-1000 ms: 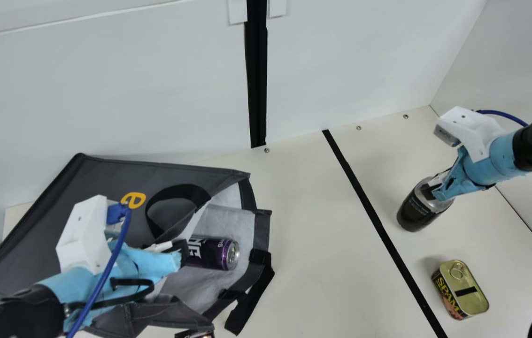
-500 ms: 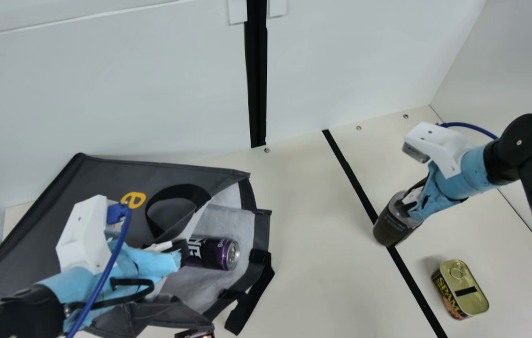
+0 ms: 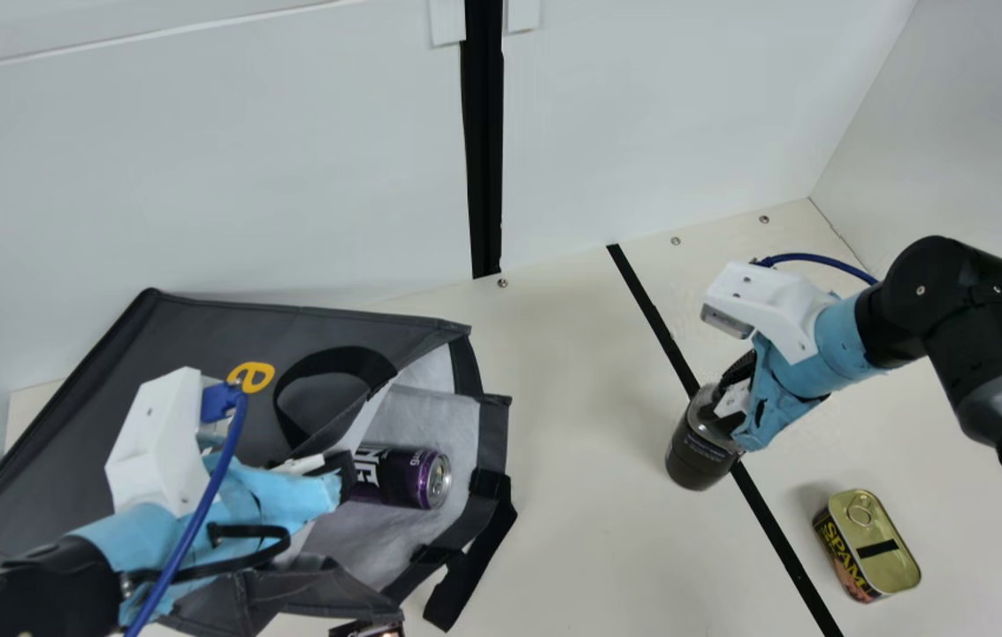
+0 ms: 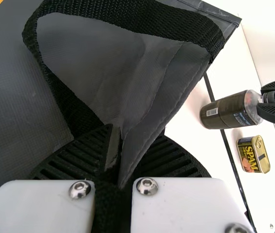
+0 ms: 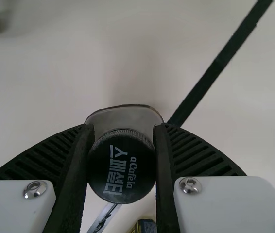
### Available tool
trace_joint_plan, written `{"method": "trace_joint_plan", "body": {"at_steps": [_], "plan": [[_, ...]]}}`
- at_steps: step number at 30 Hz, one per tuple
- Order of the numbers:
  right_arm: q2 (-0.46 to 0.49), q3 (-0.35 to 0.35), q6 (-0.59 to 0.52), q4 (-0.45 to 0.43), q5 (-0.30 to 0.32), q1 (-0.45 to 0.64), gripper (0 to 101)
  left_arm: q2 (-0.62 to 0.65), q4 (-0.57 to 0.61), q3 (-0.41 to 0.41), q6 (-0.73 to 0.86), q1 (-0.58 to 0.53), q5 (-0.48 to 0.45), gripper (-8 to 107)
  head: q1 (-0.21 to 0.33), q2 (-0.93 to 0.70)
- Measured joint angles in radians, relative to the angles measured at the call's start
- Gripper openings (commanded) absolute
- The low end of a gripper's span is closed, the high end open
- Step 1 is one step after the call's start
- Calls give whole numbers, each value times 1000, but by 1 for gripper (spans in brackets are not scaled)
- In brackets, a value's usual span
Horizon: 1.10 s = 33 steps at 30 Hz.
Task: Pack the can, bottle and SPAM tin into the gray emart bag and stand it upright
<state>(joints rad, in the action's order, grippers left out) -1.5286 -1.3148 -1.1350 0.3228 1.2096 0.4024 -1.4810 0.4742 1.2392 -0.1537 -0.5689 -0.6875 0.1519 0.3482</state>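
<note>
Has the can [image 3: 412,479] inside the open gray emart bag [image 3: 173,354], just ahead of the left end effector [image 3: 343,473], a handle loop [image 3: 337,357] beside it, and the SPAM tin [image 3: 879,547] on the tabletop [image 3: 571,398] near the right end effector [image 3: 723,409]. Pinches the bag's edge with the left, slanting; clasps the bottle [image 3: 697,457] by its capped neck with the right, angled downward.

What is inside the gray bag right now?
In the gray bag, a purple-and-black can lies on its side, lid toward the opening. Its other end is hidden at the left pincer; the upper panel covers the deeper interior.
</note>
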Motion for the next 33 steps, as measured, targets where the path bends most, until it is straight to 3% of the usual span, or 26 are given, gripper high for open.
{"method": "trace_joint_plan", "body": {"at_steps": [16, 33], "plan": [[35, 111, -272, 91, -12, -75, 0, 0, 0, 0, 0, 0, 0, -8, 0, -2], [77, 137, -367, 151, 38, -154, 0, 0, 0, 0, 0, 0, 0, -8, 0, 0]]}}
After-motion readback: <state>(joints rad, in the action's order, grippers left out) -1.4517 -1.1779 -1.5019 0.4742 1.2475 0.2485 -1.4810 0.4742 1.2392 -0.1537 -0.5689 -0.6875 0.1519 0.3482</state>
